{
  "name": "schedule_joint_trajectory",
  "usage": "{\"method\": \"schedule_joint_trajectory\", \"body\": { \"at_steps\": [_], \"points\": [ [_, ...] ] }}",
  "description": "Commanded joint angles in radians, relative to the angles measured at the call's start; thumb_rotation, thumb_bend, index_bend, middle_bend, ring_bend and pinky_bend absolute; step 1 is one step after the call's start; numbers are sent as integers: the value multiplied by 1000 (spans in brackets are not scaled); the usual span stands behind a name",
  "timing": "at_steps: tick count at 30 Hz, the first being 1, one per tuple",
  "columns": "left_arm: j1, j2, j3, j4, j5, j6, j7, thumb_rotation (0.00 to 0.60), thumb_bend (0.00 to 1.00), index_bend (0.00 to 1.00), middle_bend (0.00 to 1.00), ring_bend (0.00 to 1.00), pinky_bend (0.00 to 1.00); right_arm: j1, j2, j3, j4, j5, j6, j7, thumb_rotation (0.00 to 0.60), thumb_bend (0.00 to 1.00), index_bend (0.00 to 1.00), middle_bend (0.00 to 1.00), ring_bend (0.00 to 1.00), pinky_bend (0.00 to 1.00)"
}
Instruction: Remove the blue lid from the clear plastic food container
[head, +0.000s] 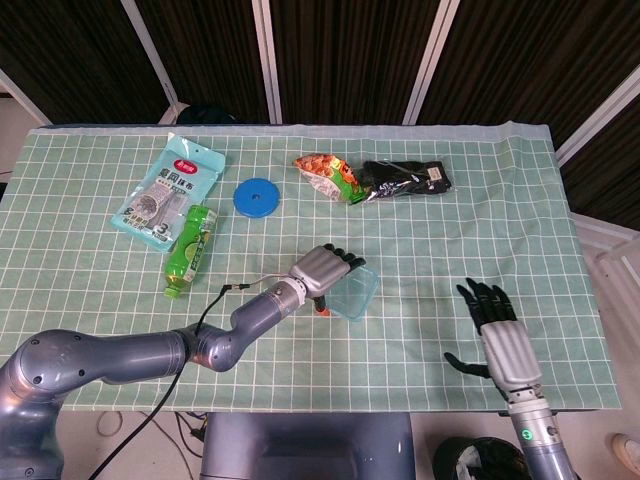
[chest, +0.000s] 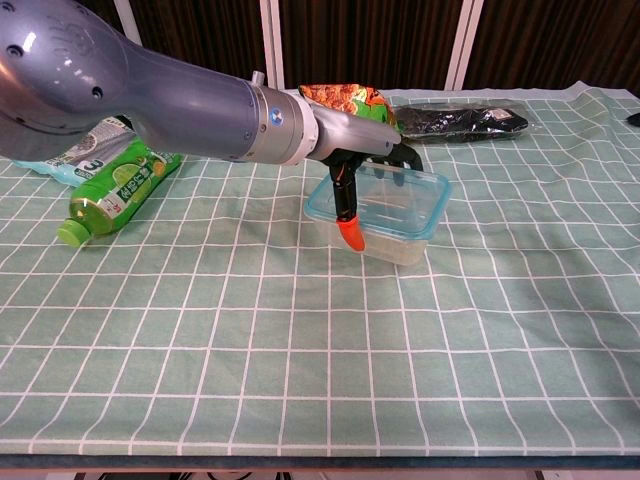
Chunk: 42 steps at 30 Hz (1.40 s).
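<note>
The clear plastic food container (head: 352, 296) with its blue lid (chest: 392, 190) sits near the table's middle, tilted in the chest view. My left hand (head: 322, 272) grips its left side. The fingers (chest: 398, 156) curl over the lid, and the orange-tipped thumb (chest: 350, 228) presses on the near wall. I cannot tell whether the container touches the cloth. My right hand (head: 495, 330) hovers over the front right part of the table with its fingers spread, holding nothing, well to the right of the container.
A green bottle (head: 190, 245) and a pale blue pouch (head: 168, 190) lie at the left. A round blue disc (head: 256, 196) lies to the right of them. An orange snack bag (head: 327, 177) and a black packet (head: 405, 180) lie at the back on the green checked cloth (head: 440, 250).
</note>
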Motion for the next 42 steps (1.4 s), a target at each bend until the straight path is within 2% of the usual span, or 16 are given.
{"method": "schedule_joint_trajectory", "body": {
  "at_steps": [1, 5, 19, 42],
  "points": [
    [-11, 2, 9, -10, 6, 4, -24, 600, 99, 138, 168, 200, 354, 36, -85, 2, -7, 16, -42, -81, 600, 266, 0, 0, 0, 0],
    [-26, 2, 28, -16, 9, 11, -44, 600, 100, 138, 168, 200, 354, 58, -166, 14, 4, 43, -60, -135, 600, 266, 0, 0, 0, 0],
    [-79, -10, 71, -35, 6, 13, -85, 600, 99, 138, 171, 200, 355, 87, -310, 30, 44, 70, -53, -182, 600, 266, 0, 0, 0, 0],
    [-125, 2, 110, -86, -7, 40, -121, 600, 99, 138, 171, 200, 355, 113, -394, 45, 96, 96, -53, -175, 600, 266, 0, 0, 0, 0]
  ]
}}
